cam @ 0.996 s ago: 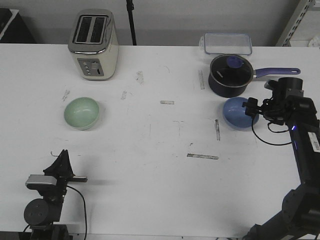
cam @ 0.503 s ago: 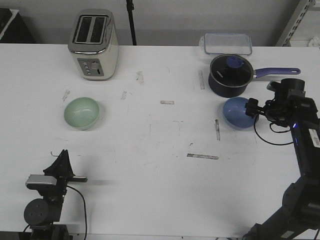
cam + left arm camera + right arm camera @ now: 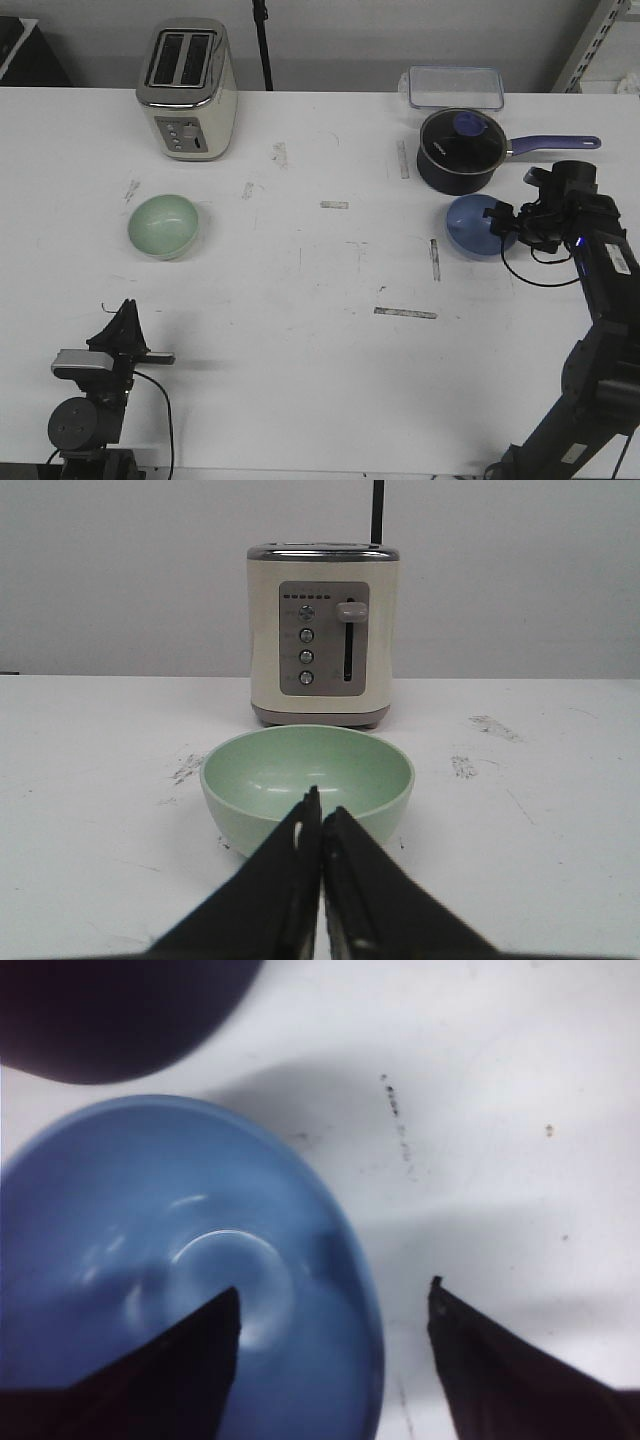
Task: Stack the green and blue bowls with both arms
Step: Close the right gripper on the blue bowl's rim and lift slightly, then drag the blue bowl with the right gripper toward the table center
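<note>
Scene: a white table (image 3: 320, 380) seen from the front, with a cream toaster (image 3: 187, 88) at the far left and a dark saucepan (image 3: 459, 150) at the far right.
Green bowl (image 3: 163, 225): upright on the left half of the table, in front of the toaster, well apart from the other bowl.
Blue bowl (image 3: 478, 225): upright on the right, just in front of the saucepan.
Left gripper (image 3: 321, 825): low near the table's front edge, pointed at the green bowl but not touching it; its fingers are pressed together, holding nothing.
Right gripper (image 3: 335, 1310): spread wide over the blue bowl's right rim, one finger inside the bowl, the other outside; no contact visible yet.
Handling: both bowls look light, rigid and smooth, so probably slippery; pinching the thin rim wall, one finger inside and one outside, seems the surest hold.
</note>
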You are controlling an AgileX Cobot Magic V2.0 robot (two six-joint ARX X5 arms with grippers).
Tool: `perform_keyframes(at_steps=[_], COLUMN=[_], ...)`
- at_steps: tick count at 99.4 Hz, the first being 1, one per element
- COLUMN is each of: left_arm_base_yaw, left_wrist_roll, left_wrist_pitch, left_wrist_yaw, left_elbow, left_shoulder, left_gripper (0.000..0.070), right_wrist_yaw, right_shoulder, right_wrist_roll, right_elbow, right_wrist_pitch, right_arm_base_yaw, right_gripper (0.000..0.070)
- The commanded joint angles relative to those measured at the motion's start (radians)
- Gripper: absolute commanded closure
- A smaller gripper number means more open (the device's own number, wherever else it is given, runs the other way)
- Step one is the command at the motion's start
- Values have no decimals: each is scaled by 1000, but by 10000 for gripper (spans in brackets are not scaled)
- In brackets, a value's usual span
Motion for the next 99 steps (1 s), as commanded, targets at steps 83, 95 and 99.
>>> perform_keyframes(at_steps=[83, 95, 99], left_arm_base_yaw=[0, 0, 0], left_wrist_roll=[-1, -1, -1], left_wrist_pitch=[15, 16, 16], left_wrist_yaw=[0, 0, 0], left_elbow=[-23, -23, -23], left_shoulder=[-2, -2, -2], left_gripper=[699, 699, 699], right_wrist_yaw=[-34, -33, -33], right_shoulder=[-43, -81, -90], right_wrist_roll=[30, 51, 60], right_elbow=[10, 10, 10], right_wrist_pitch=[9, -14, -20], right_arm_base_yaw=[13, 35, 51], right_gripper=[688, 688, 688])
